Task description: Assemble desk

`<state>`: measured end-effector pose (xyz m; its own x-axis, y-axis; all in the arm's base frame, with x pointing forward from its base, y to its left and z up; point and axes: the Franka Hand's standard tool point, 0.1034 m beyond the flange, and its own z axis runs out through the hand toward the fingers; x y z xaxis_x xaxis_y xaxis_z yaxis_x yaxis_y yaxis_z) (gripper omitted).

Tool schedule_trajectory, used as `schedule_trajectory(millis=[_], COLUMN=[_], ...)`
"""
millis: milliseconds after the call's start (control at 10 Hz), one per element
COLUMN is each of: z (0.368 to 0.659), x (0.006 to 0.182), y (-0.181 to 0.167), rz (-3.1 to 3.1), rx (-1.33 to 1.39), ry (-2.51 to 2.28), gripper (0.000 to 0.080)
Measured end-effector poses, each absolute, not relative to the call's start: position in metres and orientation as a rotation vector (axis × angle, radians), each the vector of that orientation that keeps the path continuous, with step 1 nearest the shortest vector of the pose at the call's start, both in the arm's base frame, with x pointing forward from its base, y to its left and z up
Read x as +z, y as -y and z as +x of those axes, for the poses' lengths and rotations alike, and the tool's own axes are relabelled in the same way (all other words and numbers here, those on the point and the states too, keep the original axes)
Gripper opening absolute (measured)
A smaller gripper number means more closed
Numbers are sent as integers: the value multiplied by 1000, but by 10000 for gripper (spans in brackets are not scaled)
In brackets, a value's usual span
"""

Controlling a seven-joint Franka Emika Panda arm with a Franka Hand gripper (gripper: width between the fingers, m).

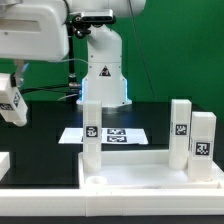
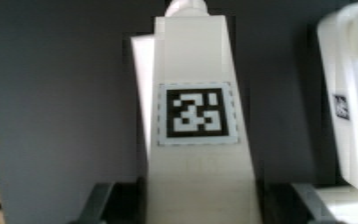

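Note:
My gripper (image 1: 15, 88) hangs at the exterior view's far left, well above the table, shut on a white square leg (image 1: 9, 104) with a black-and-white tag. In the wrist view that leg (image 2: 197, 80) runs straight out between the two dark fingers (image 2: 115, 200), which press on its sides. The desk's white rimmed panel (image 1: 150, 172) lies at the front. Three tagged legs stand upright on it: one at the left corner (image 1: 90, 135) and two at the right (image 1: 180, 128) (image 1: 203, 143).
The marker board (image 1: 112, 135) lies flat on the black table behind the panel, in front of the robot base (image 1: 103, 70). In the wrist view the white panel's tagged side (image 2: 345, 90) shows beside the held leg. A white block sits at the front left edge (image 1: 4, 160).

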<state>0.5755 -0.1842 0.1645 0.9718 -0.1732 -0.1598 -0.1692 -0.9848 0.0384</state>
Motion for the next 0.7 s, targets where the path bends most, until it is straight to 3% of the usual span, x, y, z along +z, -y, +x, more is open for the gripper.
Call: schedule_trajectory(millis=[300, 500, 700], z=[627, 634, 632], x=[193, 192, 188], y=[112, 62, 64], rz=[3058, 3038, 3007], rx=[173, 401, 564], ry=[430, 476, 488], gripper=[287, 287, 287])
